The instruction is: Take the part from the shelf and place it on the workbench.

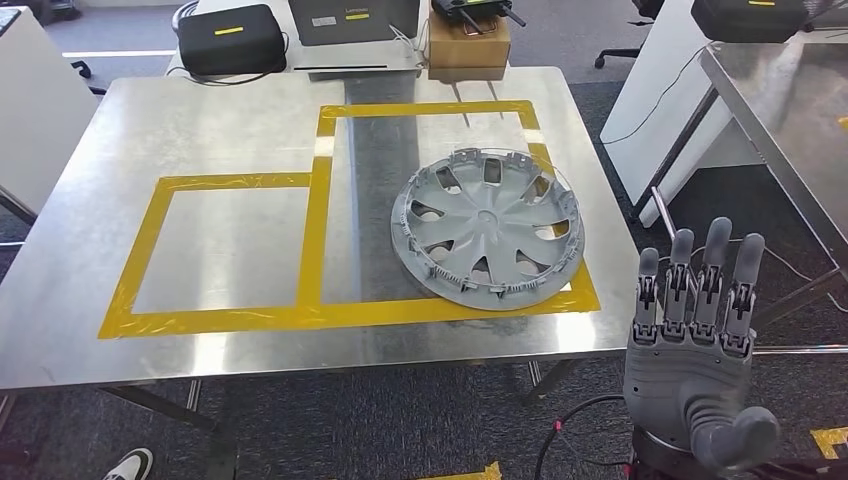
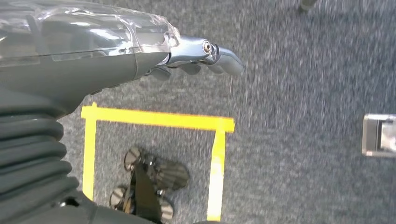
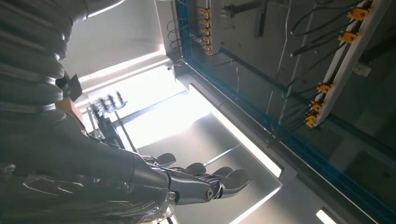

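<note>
Part (image 1: 488,227) on workbench (image 1: 220,130), apart from right hand (image 1: 695,330).

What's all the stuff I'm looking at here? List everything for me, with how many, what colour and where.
wheel cover: one, silver-grey, lying flat on the workbench, over the right corner of the larger tape frame
workbench: one, bare shiny metal, centre of the head view
tape frames: two joined rectangles, yellow, stuck on the workbench top
black cases: two, black with a yellow mark, one on the table behind the workbench, one at the top right of the head view
cardboard box: one, brown, behind the workbench's far edge
floor tape: yellow lines on the grey carpet, below the left arm
shoe: one, white, a person's, at the near left floor
left robot hand: one, dark, hanging over the carpet, holding nothing
right robot hand: one, grey, raised right of the workbench, fingers straight, empty
</note>
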`<action>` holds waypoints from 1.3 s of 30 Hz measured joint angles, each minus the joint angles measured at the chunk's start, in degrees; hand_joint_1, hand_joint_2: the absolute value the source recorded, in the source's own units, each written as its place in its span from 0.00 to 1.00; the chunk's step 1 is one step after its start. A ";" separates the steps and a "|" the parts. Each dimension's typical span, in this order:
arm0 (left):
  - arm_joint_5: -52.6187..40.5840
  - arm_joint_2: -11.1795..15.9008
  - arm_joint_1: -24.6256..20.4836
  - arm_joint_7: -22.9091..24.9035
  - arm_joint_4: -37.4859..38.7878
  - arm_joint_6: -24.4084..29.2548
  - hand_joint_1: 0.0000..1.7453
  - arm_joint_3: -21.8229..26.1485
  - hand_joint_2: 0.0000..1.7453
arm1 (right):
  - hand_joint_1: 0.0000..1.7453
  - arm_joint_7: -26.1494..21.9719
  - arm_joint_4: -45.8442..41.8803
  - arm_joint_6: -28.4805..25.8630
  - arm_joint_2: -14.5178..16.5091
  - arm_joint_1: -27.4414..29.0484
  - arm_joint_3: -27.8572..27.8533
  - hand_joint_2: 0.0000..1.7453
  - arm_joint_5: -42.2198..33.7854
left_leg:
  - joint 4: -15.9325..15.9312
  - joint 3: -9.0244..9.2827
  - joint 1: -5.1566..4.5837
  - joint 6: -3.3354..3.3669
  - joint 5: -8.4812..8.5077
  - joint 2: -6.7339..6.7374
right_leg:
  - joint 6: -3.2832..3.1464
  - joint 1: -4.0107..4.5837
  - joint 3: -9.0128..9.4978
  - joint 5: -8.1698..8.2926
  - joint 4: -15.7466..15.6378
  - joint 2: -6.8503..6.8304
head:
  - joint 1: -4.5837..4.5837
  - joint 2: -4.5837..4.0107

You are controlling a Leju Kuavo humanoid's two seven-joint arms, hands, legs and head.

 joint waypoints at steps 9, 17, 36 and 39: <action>-0.32 0.66 0.09 0.13 0.14 3.23 0.00 1.08 0.00 | 0.00 0.00 1.80 0.29 0.02 0.81 -0.06 1.00 -0.16 | -0.70 0.44 0.42 0.63 0.59 2.25 | 1.41 -0.20 -7.25 -7.90 16.67 -4.68 | 0.57 0.00; 0.27 0.58 -0.34 1.93 0.18 5.12 0.00 1.38 0.00 | 0.00 -0.54 2.95 0.67 0.00 1.64 -0.07 1.00 -1.00 | -0.66 -0.26 0.68 -1.33 1.53 0.77 | -0.68 0.20 0.64 0.57 -0.23 -3.74 | 0.42 0.00; -1.96 0.65 -0.21 3.19 0.20 7.34 0.00 1.39 0.00 | 0.00 -1.07 5.69 -0.44 -0.40 3.33 -0.01 1.00 -0.59 | 0.04 2.58 2.05 -1.01 -1.79 3.85 | 1.83 -0.87 -6.00 -2.71 8.49 -6.11 | 0.11 0.00; -1.97 0.70 -0.17 3.22 0.20 7.41 0.00 1.39 0.00 | 0.00 -1.07 6.13 -0.54 -0.57 3.43 0.00 1.00 -0.43 | 0.12 1.30 1.32 -0.40 -0.81 3.23 | 1.62 -0.77 -8.18 -7.50 17.78 -5.58 | 0.22 0.00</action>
